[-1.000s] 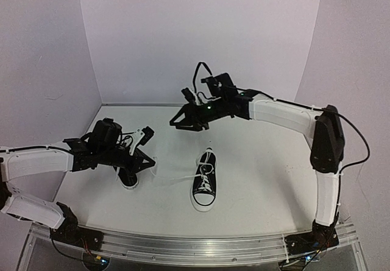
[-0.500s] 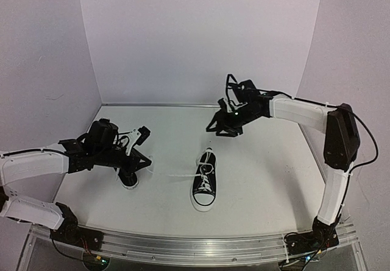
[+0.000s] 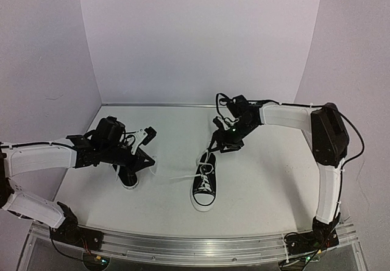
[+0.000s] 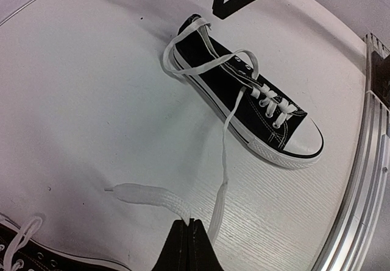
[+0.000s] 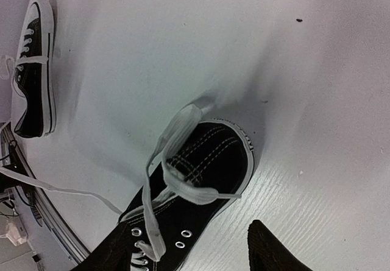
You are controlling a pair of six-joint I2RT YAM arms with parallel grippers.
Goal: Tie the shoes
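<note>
Shoe (image 3: 205, 186): no knot made; lace (image 4: 223, 161) pinched in clenched left gripper (image 4: 189, 243). Right gripper (image 3: 222, 142) held spread, empty, above shoe. 2nd shoe (image 3: 128, 179) judged untied. Both knots left.

Two shoes lie on one table (image 3: 274, 179): the middle shoe (image 3: 205, 184) and the left shoe (image 5: 35, 70). Each shoe carries one white lace (image 4: 224, 155). Two grippers are seen: the left gripper (image 4: 190, 237) and the right gripper (image 3: 220, 144).

Bright, even light — soft shadows
</note>
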